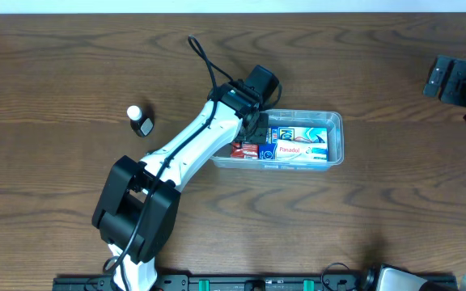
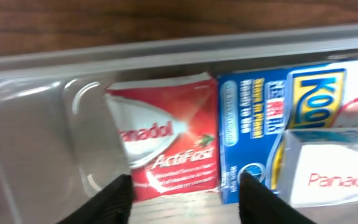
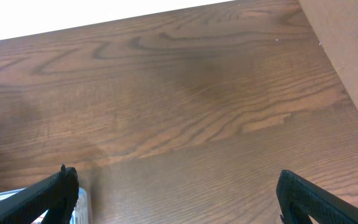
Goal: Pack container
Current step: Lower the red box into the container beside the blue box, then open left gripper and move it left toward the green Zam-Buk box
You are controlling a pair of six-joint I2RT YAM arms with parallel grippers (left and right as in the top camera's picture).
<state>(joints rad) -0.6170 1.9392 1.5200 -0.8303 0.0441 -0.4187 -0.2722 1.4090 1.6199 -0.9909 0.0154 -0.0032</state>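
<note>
The clear plastic container (image 1: pixel 337 139) sits mid-table with several medicine boxes inside. In the left wrist view its rim (image 2: pixel 166 53) runs across the top, above a red Panadol ActiFast box (image 2: pixel 166 146), a blue box (image 2: pixel 253 134) and a white Panadol box (image 2: pixel 334 177). My left gripper (image 2: pixel 185 202) is open and empty, hovering over the container's left end just above the red box (image 1: pixel 245 149). My right gripper (image 3: pixel 176 193) is open and empty at the far right of the table (image 1: pixel 459 81), apart from the container.
A small dark bottle with a white cap (image 1: pixel 140 121) stands on the wooden table left of the left arm. A corner of the container (image 3: pixel 79 208) shows at the lower left of the right wrist view. A beige surface (image 3: pixel 347 50) borders the table at the right.
</note>
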